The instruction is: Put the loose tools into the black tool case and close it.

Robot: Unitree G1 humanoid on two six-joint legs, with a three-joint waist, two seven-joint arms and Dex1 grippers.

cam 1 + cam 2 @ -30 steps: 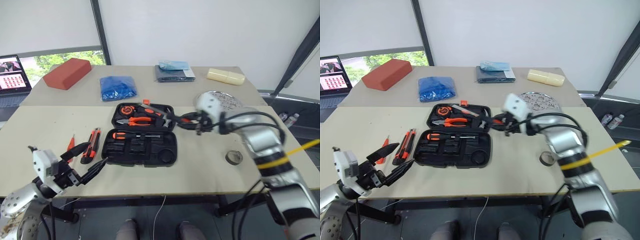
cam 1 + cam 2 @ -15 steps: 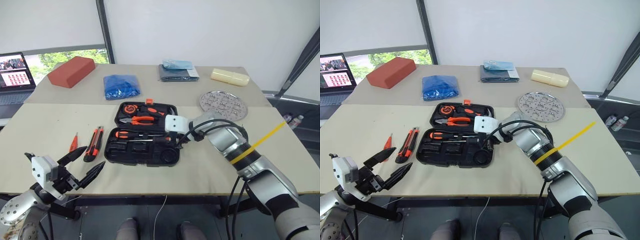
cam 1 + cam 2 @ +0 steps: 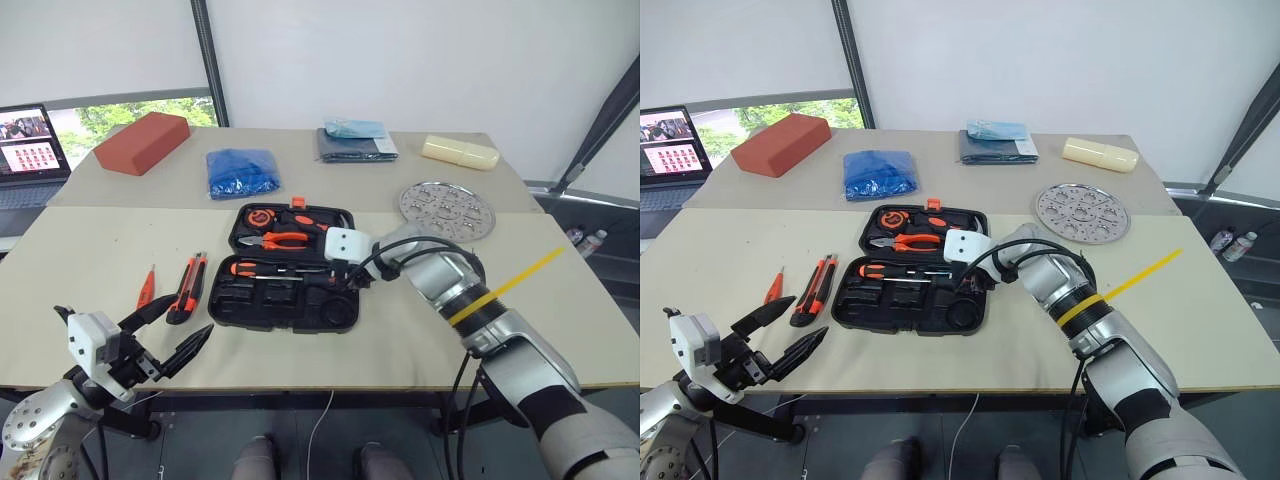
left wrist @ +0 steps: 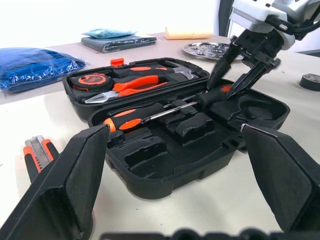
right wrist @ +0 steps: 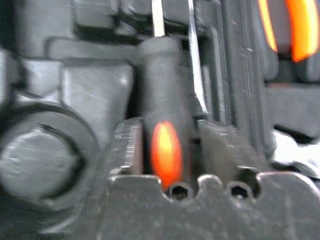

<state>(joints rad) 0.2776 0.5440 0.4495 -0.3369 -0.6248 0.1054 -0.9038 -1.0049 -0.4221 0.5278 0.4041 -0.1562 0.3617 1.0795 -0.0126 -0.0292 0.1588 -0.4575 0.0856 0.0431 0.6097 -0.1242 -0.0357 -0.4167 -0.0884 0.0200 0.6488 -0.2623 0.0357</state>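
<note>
Standing at a tan table (image 3: 80, 250) by a window, I am spreading my right gripper (image 4: 239, 70) around a screwdriver (image 4: 215, 96) lying in the open black tool case (image 3: 290, 300); my left gripper (image 3: 170, 335) is wide apart.

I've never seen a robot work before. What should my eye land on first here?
First, the open black tool case in the middle of the near table, with orange-handled tools in its slots. The right gripper sits over its right end, fingers spread either side of a screwdriver lying in a slot. Left of the case, a utility knife and a small orange screwdriver wait on the table.
</note>
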